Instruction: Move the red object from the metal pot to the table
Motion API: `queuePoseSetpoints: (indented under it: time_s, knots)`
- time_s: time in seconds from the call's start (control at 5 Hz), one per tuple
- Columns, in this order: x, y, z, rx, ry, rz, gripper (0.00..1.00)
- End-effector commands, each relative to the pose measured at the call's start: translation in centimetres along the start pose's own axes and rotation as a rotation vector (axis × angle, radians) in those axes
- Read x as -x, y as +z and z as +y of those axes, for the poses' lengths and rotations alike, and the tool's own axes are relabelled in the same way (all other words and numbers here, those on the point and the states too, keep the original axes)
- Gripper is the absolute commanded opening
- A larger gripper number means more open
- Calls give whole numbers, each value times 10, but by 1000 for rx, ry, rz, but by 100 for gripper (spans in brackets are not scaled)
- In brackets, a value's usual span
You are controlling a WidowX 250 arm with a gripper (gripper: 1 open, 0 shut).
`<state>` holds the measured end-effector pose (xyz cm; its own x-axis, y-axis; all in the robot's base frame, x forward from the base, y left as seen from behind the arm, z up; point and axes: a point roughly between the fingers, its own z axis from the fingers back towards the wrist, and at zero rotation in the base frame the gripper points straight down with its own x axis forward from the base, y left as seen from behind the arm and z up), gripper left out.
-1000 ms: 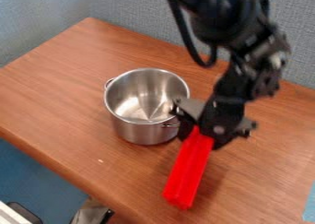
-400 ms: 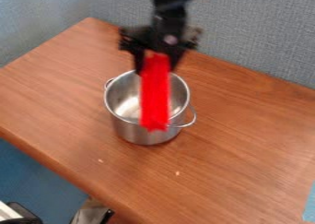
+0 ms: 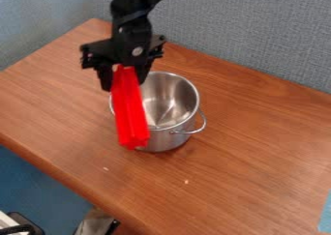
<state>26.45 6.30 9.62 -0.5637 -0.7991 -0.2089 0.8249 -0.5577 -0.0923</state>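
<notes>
My gripper [image 3: 123,73] hangs from the black arm above the left rim of the metal pot [image 3: 179,134] and is shut on the top end of the red object [image 3: 130,113]. The long red block dangles nearly upright, tilted slightly. Its lower end reaches down in front of the pot's left wall, hiding part of it. I cannot tell whether the block touches the pot or the table. The shiny pot stands in the middle of the brown wood-grain table [image 3: 246,181], and what shows of its inside is bare.
A grey-blue wall [image 3: 258,26] runs behind the table's back edge. The table's front left edge [image 3: 52,157] drops off to a blue floor. Bare wood lies to the left and right of the pot.
The gripper, still gripping the red block, swept from the pot's front right, up across the pot, to its left rim. The wrist rolled, so the block hangs differently.
</notes>
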Motion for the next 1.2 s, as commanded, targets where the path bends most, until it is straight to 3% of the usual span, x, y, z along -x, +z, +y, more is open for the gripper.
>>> queuePoseSetpoints:
  time_s: [0.0,0.4,0.6,0.8,1.0]
  knots:
    - [-11,1,-9,-72,27,43,0]
    - [-45,16,0,-63,85,83,0]
    - [-53,0,13,-86,80,85,0]
    - [-59,-11,23,-101,85,88,0]
    - [-44,-2,18,-105,130,82,0]
